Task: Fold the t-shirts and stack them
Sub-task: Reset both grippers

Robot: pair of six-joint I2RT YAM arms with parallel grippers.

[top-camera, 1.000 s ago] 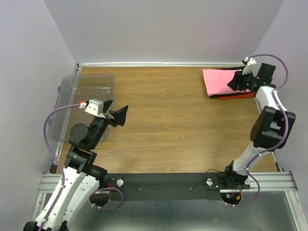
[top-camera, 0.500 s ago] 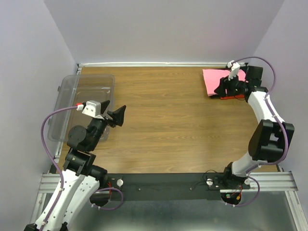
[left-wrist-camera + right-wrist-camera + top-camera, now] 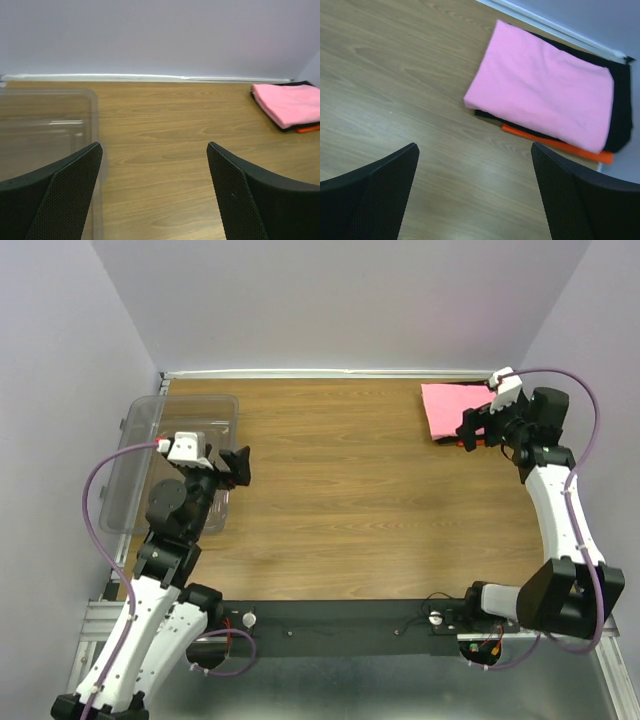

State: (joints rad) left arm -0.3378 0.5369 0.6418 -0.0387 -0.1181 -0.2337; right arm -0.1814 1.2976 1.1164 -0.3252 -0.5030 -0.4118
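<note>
Three folded t-shirts lie stacked in the far right corner: a pink t-shirt [image 3: 545, 90] on top, a black t-shirt [image 3: 621, 117] under it, and an orange-red t-shirt [image 3: 559, 145] at the bottom with only its edge showing. From above, the pink t-shirt [image 3: 445, 405] lies just left of my right gripper [image 3: 472, 428]. In its wrist view the right gripper [image 3: 474, 150] hangs open over bare wood, nearer than the stack, holding nothing. My left gripper [image 3: 238, 465] is also open and empty. It [image 3: 154, 146] faces the back wall.
A clear plastic tub [image 3: 180, 420] stands at the far left; its rim [image 3: 95, 125] is beside my left fingers. Lavender walls close off the back and both sides. The wooden tabletop [image 3: 340, 490] stretches between the two arms.
My right gripper has opened wide and drawn back from the stack, which now lies free. My left gripper has swung slightly left, toward the tub, and opened a little more.
</note>
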